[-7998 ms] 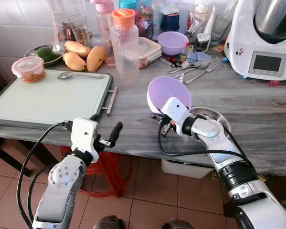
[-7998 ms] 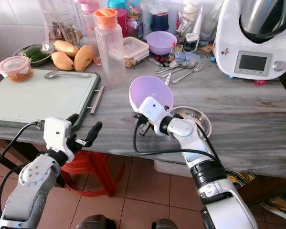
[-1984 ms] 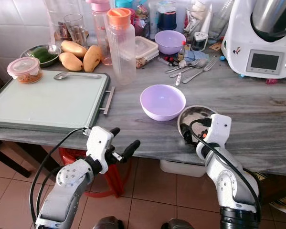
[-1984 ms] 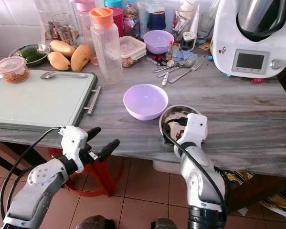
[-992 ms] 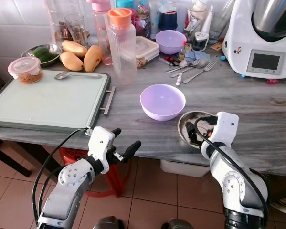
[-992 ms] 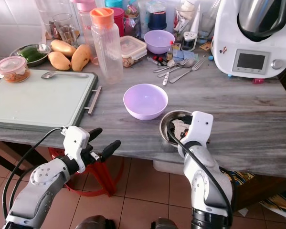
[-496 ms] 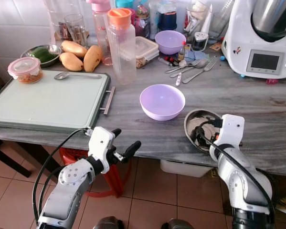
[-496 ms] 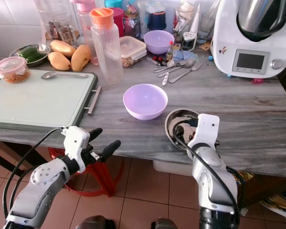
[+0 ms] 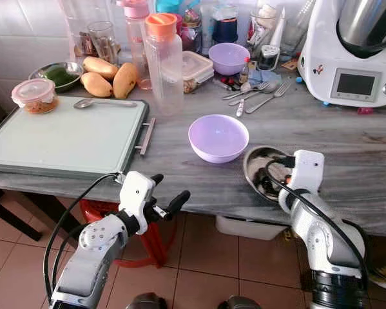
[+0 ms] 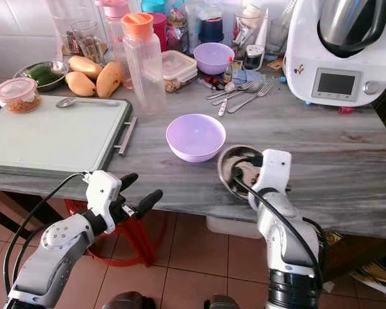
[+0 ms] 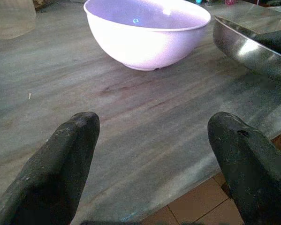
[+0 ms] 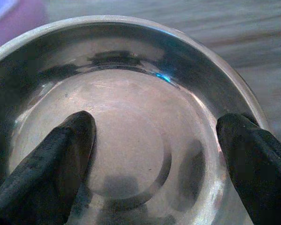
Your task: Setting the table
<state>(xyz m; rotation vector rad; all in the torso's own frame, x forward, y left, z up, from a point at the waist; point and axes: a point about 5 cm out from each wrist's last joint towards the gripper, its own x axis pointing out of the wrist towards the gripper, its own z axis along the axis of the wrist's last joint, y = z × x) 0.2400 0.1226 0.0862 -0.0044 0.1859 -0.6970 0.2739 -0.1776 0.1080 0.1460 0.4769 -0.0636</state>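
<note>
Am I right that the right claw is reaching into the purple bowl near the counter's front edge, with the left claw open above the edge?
Not quite. The right claw is reaching into the steel bowl, as the right wrist view shows; the purple bowl sits beside it. The left claw is open above the counter edge, as you say.

Lilac bowl [image 9: 218, 137] on grey counter [image 9: 347, 138]; steel bowl [image 9: 260, 168] beside it
</note>
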